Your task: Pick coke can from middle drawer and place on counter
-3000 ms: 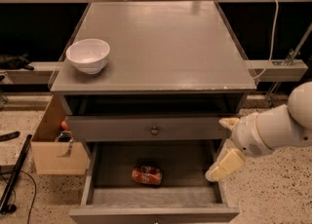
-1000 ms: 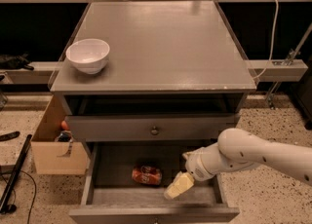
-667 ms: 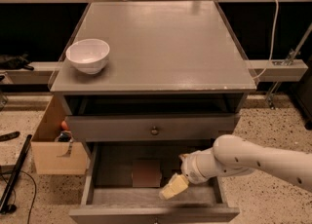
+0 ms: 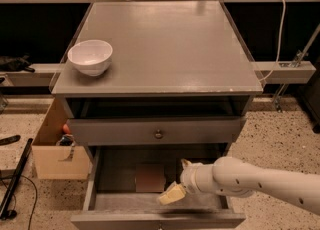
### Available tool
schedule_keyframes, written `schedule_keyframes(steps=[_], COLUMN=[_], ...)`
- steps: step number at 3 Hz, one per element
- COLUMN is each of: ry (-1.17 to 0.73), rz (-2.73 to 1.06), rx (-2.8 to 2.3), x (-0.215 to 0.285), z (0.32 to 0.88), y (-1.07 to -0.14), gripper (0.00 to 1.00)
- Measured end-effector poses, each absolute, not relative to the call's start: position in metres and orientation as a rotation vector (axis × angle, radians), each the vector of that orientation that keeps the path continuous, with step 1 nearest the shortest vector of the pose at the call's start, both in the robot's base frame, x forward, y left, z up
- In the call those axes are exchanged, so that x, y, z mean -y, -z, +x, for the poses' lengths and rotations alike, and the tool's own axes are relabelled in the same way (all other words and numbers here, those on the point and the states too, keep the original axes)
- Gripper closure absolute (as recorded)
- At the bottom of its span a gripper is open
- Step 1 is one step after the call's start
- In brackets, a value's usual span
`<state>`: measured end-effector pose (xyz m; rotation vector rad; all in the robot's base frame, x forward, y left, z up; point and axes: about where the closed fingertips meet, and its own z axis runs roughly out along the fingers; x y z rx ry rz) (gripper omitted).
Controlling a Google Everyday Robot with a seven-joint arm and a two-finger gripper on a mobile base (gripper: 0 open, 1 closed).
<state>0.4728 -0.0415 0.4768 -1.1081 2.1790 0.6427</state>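
Camera view: the cream gripper (image 4: 172, 194) is edging closer to the small red coke can (image 4: 150, 178) in the open gray wooden drawer (image 4: 125, 221); its openness cannot be told.

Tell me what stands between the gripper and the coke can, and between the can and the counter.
Nothing visible separates the gripper, low in the open drawer, from the coke can beside it. Going up, the closed drawer front lies between can and counter. A white bowl occupies one front corner.
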Motion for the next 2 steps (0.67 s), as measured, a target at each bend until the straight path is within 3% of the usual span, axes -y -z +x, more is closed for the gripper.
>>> schedule_keyframes(steps=[2], ry=[-0.622], rz=[-1.102], rx=[-2.159], x=[0.035], z=[0.4826], y=[-0.4705], gripper=[0.0])
